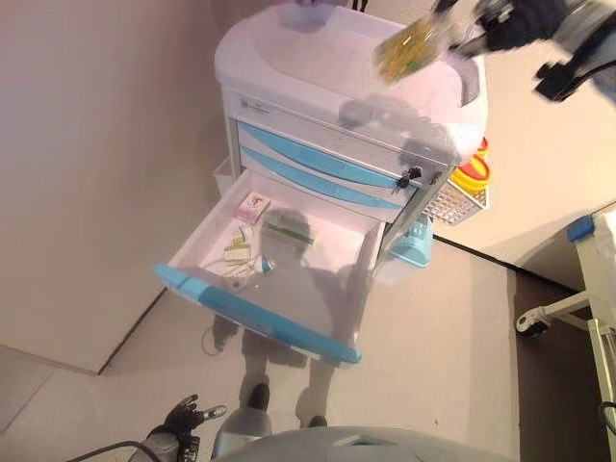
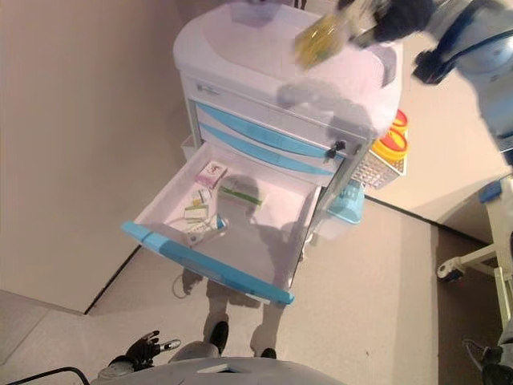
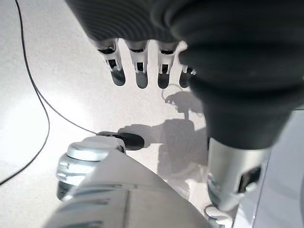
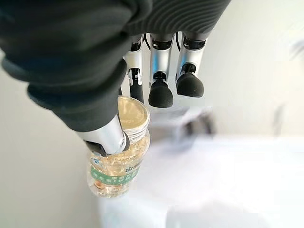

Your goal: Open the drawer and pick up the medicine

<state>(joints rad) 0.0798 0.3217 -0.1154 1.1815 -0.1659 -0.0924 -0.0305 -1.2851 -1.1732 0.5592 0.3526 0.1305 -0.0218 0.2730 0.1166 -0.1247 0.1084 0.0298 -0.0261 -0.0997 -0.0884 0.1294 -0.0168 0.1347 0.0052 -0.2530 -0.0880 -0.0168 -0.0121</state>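
A white cart [image 1: 318, 58] with blue drawer fronts stands ahead. Its lowest drawer [image 1: 255, 318] is pulled open and holds a pink box [image 1: 253, 205], a green box [image 1: 289, 231] and small packs [image 1: 238, 252]. My right hand [image 1: 515, 24] is raised above the cart's top at the far right. It is shut on a clear medicine bottle [image 1: 414, 46] of yellow capsules with a green label and a gold cap. In the right wrist view the thumb and a finger pinch the bottle [image 4: 116, 166] near its cap. My left hand [image 1: 188, 419] hangs low near the floor, open and empty.
A wire basket [image 1: 452, 204] with yellow and red containers [image 1: 472, 173] hangs on the cart's right side, above a light blue bin [image 1: 414, 245]. A white wheeled frame [image 1: 534, 322] stands at the right. A wall runs along the left.
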